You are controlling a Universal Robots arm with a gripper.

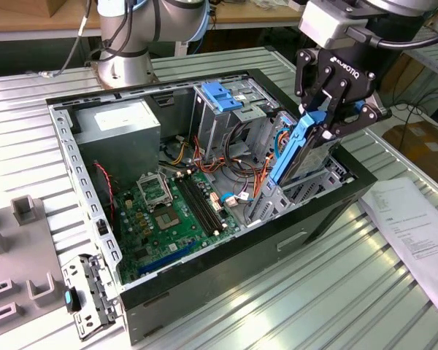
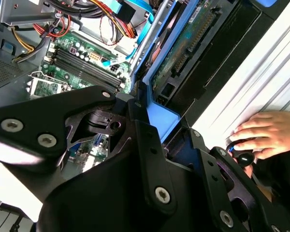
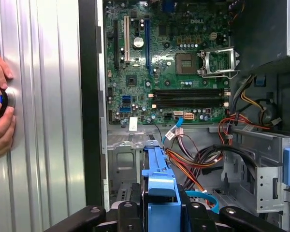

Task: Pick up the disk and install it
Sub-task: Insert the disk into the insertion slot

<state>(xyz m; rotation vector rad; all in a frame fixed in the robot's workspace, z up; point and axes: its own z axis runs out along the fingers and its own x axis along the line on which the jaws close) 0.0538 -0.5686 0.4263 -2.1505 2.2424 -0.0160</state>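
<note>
Upright over the open black desktop computer case [image 1: 204, 281], the flat grey metal hard disk in its bright blue plastic carrier frame [image 1: 295, 149] is clamped between the closed fingers of the black two-finger gripper [image 1: 328, 120], its lower end entering the drive bay at the case's corner on the exterior view's right. The step in hand looks to be the insertion: done well, it calls for lining the blue frame's edges up with the bay's rails, sliding without skew, and keeping clear of the bundle of red, orange and black cables [image 3: 193, 159] just beside the bay inside the case; a cocked frame could jam. The arm reaches in from above the case, the fingers pointing almost straight down, holding the disk's upper end. Deeper inside the case lies the green motherboard [image 1: 177, 211], with the tall grey metal drive cage with a blue plastic tab [image 1: 223, 98] toward the case's far wall. Outside the case, on the ribbed metal table [image 1: 314, 306], a small perforated silver bracket with a round blue knob [image 1: 84, 299] lies near one corner and a person's hand [image 3: 0, 121] rests on a round black button [image 3: 1, 99] beside the case wall
</note>
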